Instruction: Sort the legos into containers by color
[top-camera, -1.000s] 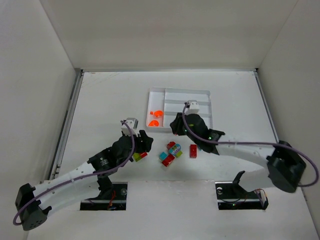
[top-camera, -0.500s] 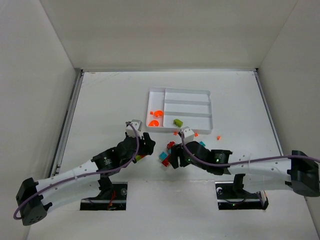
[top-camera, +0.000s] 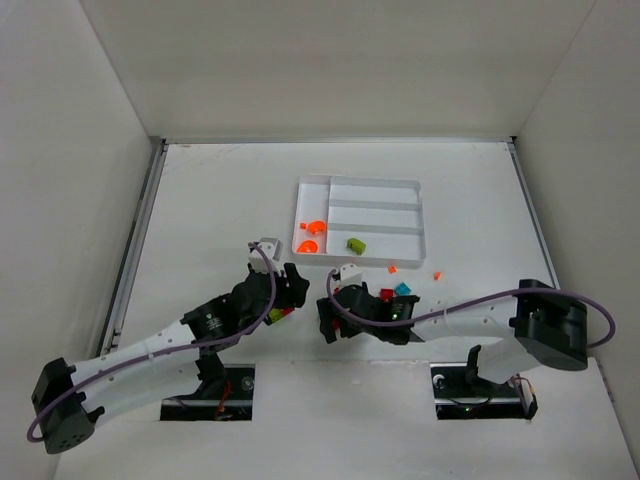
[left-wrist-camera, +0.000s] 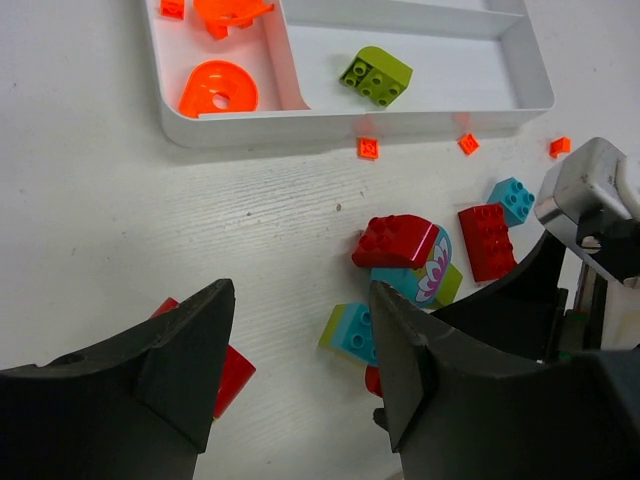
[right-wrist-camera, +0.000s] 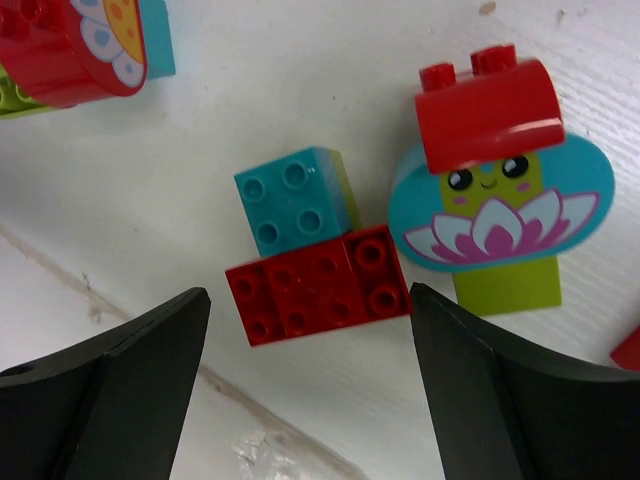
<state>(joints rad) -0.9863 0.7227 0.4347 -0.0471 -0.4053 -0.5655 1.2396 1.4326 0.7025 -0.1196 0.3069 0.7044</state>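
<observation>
The white tray (top-camera: 415, 215) holds orange pieces (top-camera: 309, 236) in its narrow side section and one lime green brick (left-wrist-camera: 376, 76) in the nearest long slot. Loose legos lie in front of it: a red curved brick (left-wrist-camera: 400, 240), a red brick (left-wrist-camera: 487, 240), a teal brick (left-wrist-camera: 512, 198) and a teal-and-green brick (left-wrist-camera: 352, 330). My left gripper (left-wrist-camera: 300, 370) is open over bare table, with a red brick (left-wrist-camera: 232, 372) beside its left finger. My right gripper (right-wrist-camera: 310, 370) is wide open just short of a flat red brick (right-wrist-camera: 320, 285), which touches a teal brick (right-wrist-camera: 295, 195).
Tiny orange bits (left-wrist-camera: 368, 148) lie scattered along the tray's front wall. A teal flower piece with a red curved top (right-wrist-camera: 500, 205) stands right of the flat red brick. The two grippers (top-camera: 310, 305) are close together at the pile. My right arm (left-wrist-camera: 590, 260) fills the left wrist view's right side.
My right arm came back from over the tray to the pile and opened wide. A green brick now lies in the tray. The loose bricks in view have not shifted. My left arm barely moved.
</observation>
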